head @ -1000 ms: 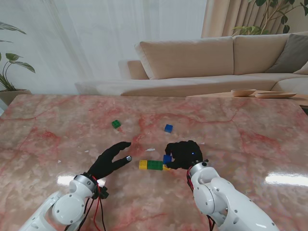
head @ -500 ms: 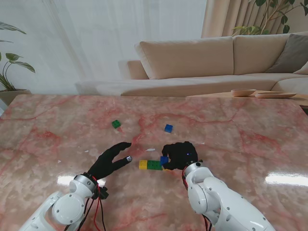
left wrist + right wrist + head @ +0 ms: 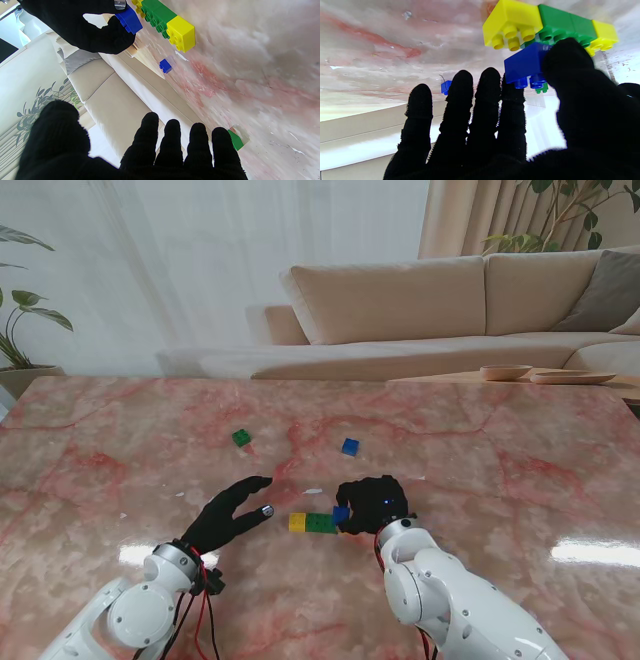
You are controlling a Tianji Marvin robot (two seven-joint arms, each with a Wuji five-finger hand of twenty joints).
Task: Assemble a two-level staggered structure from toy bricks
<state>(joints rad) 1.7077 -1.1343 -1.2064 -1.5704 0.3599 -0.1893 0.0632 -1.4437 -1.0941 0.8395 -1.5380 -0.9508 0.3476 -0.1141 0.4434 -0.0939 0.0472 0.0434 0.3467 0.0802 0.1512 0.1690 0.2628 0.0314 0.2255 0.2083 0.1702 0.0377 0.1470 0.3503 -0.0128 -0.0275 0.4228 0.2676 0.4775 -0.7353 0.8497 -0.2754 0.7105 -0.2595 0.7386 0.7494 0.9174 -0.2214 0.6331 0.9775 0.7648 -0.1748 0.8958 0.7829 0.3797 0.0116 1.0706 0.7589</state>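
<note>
The blue brick (image 3: 342, 513) is pinched between thumb and forefinger of the right hand (image 3: 372, 502), poised just over the right-hand end of the base row (image 3: 318, 523), a yellow, green and yellow line lying on the marble worktop (image 3: 520, 470). It looks a light, rigid piece of moulded plastic, smooth enough to slip, so I judge a hold on two opposite side walls best, leaving the studs and the hollow underside free to seat. It wants pressing squarely down across a joint in the row. The left hand (image 3: 228, 515) holds nothing, fingers spread, hovering near the row's other end. A spare blue brick (image 3: 350, 446) and spare green brick (image 3: 241, 438) lie farther from me.
</note>
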